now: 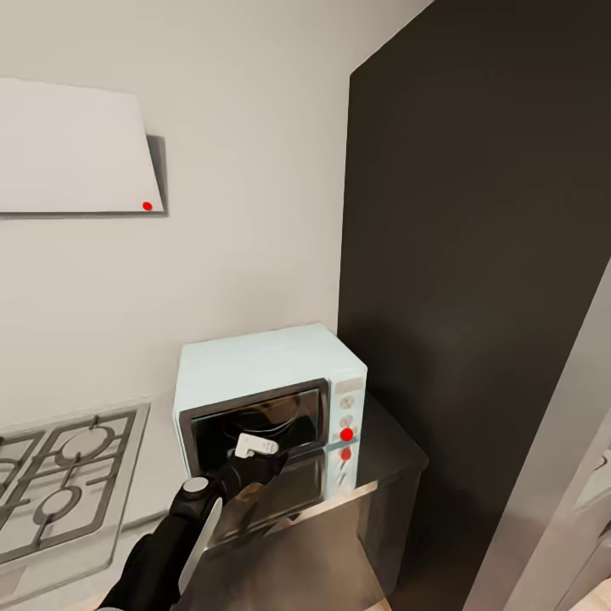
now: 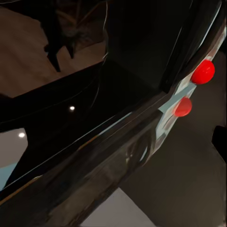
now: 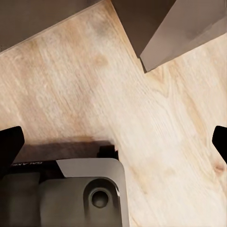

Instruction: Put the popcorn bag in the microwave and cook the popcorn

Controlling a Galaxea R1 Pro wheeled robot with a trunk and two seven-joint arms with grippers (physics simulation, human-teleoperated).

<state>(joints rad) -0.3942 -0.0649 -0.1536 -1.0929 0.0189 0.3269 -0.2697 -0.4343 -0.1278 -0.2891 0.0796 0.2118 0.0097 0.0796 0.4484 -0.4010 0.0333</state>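
The pale mint-blue microwave (image 1: pixel 263 361) stands on the steel countertop (image 1: pixel 392 458) against the wall. Its dark glass door (image 1: pixel 293 484) is shut. My left gripper (image 1: pixel 267 462) is at the door's lower edge, in front of the dark glass, with a small white piece (image 1: pixel 255 445) at its tip. In the left wrist view, the door edge (image 2: pixel 94 156) runs across close up, and one fingertip (image 2: pixel 220 142) sits far out at the side. The red indicator light (image 2: pixel 203 72) and its reflection glow there. The popcorn bag is hidden. My right gripper (image 3: pixel 113 142) hangs open over the floor.
A gas hob (image 1: pixel 59 484) with grates lies left of the microwave. A tall dark cabinet (image 1: pixel 475 297) rises at its right, with a steel front (image 1: pixel 560 475) beyond it. A white wall cupboard (image 1: pixel 68 153) hangs upper left. The right wrist view looks down on wooden floor (image 3: pixel 156 123) and my base (image 3: pixel 90 194).
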